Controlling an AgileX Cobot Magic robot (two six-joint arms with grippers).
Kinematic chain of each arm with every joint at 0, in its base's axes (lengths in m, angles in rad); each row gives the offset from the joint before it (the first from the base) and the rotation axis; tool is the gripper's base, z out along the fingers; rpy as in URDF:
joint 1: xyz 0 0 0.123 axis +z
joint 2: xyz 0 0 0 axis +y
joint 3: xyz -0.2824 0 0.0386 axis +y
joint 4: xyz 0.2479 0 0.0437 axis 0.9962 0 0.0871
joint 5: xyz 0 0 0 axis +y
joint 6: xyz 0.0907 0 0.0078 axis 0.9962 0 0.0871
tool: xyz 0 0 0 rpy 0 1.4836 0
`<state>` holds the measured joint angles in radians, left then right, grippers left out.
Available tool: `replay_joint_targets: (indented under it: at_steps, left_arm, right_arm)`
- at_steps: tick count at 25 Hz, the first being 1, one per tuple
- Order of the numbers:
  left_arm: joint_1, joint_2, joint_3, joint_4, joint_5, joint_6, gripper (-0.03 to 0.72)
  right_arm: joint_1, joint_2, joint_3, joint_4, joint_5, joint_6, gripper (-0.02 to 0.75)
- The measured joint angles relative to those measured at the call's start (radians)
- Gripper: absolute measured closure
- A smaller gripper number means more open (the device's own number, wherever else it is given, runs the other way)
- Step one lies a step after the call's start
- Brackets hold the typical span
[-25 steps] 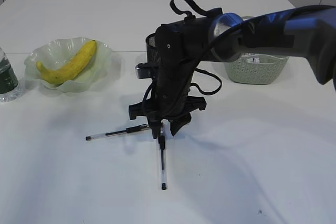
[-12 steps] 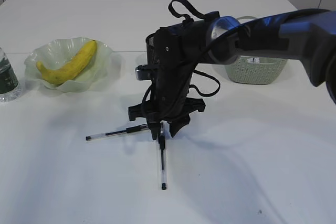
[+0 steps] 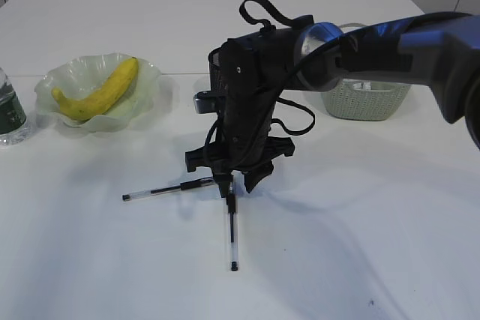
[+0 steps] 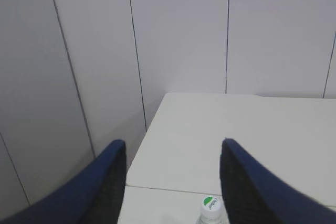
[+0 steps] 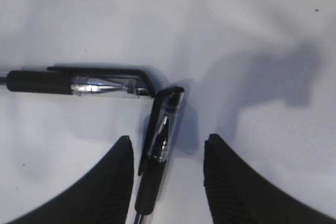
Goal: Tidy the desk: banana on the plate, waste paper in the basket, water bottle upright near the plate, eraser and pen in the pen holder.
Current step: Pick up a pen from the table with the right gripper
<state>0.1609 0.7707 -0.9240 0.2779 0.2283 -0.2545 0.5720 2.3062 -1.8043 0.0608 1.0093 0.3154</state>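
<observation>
Pens are lying on the white table [image 3: 90, 260], two of them meeting in an L: one pen [image 3: 166, 189] is lying sideways and the other pen [image 3: 232, 230] is pointing toward the camera, their capped ends nearly touching. Right gripper [image 3: 236, 185] is hanging low over that corner with its jaws spread apart and holding nothing; in the right wrist view the near pen [image 5: 157, 150] is sitting between the two fingers [image 5: 113, 182], closer to the left one. Banana [image 3: 101, 91] is resting in the plate [image 3: 154, 84], and the bottle [image 3: 9, 114] is standing upright near it at the left edge. Pen holder [image 3: 216, 61] is showing behind the arm, with the basket [image 3: 367, 99] to its right. Left gripper [image 4: 173, 179] is raised above the bottle cap [image 4: 210, 204], jaws wide open and empty.
</observation>
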Motion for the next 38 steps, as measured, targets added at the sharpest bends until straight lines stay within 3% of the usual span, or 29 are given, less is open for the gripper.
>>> replay_joint_targets:
  at_steps: [38]
  left_arm:
    - [0.0, 0.0, 0.0, 0.0, 0.009, 0.0, 0.298]
  right_arm:
    - [0.0, 0.002, 0.0, 0.012, -0.047, 0.002, 0.405]
